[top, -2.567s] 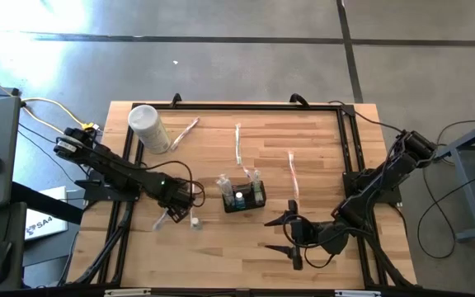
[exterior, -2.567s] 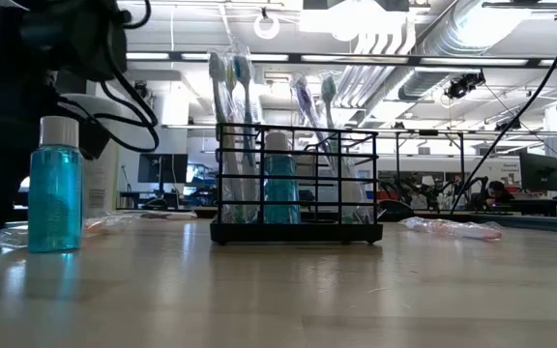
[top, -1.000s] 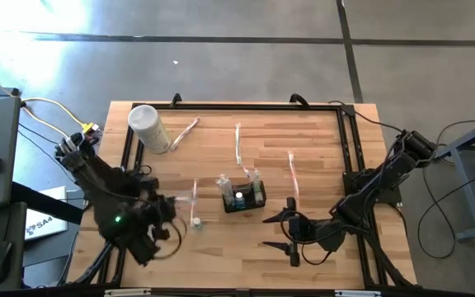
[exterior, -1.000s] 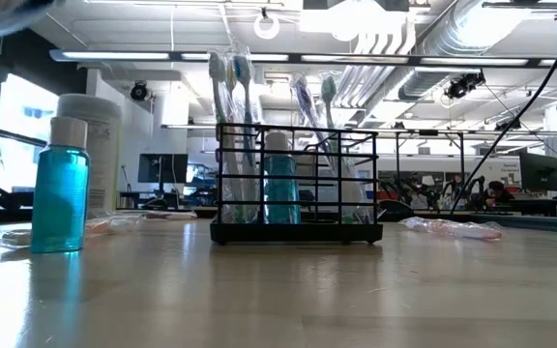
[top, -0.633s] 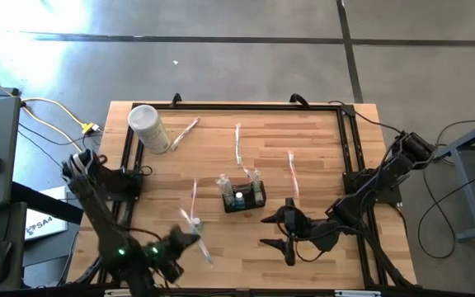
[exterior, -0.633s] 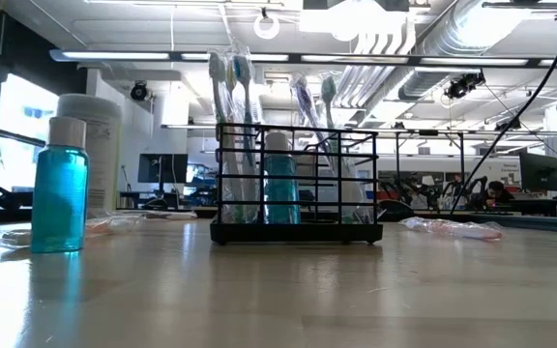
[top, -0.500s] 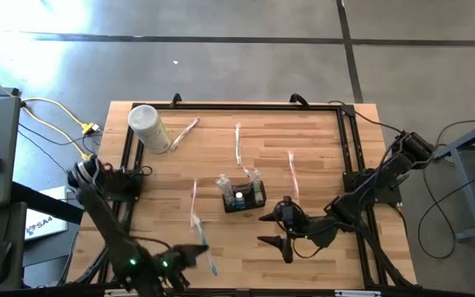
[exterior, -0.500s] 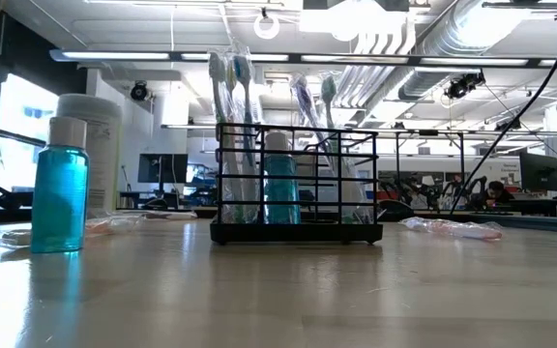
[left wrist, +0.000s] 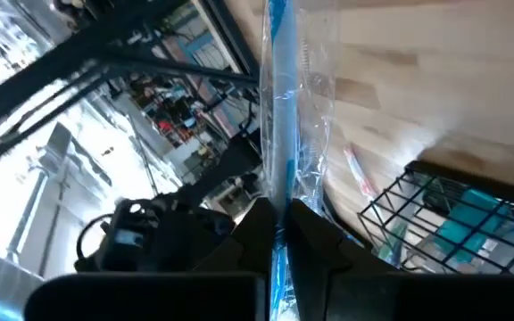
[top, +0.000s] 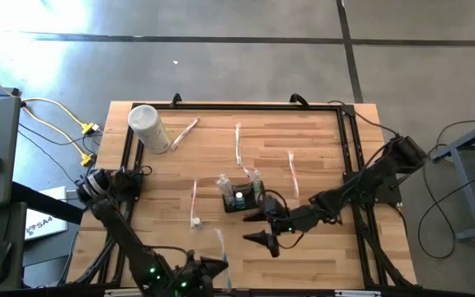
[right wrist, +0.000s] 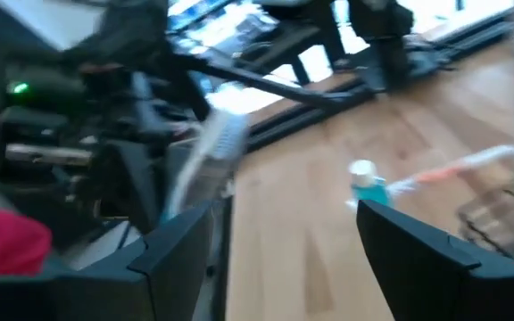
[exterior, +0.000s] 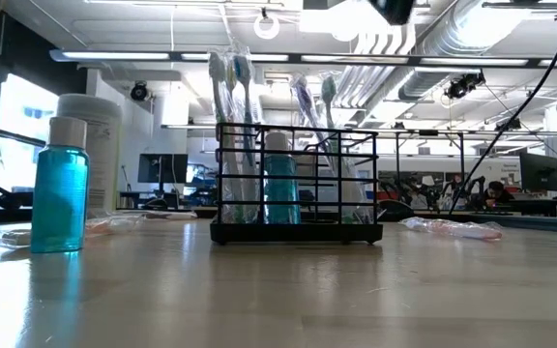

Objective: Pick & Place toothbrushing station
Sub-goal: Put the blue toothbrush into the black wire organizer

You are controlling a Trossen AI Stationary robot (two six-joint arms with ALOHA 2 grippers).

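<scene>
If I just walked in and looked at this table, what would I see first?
Probably the black wire toothbrushing station in the middle of the table, with toothbrushes and a blue bottle standing in it. The right gripper hangs open just beside it. At the front edge, the left gripper pinches a wrapped blue toothbrush, and a small blue bottle stands alone, left of the station in the low view.

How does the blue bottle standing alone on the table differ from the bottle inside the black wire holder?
The lone blue bottle stands free on the wood table; the bottle in the holder sits enclosed by the black wire holder, among wrapped toothbrushes. The lone one's white cap shows clearly. Both stand upright, with blue liquid.
</scene>
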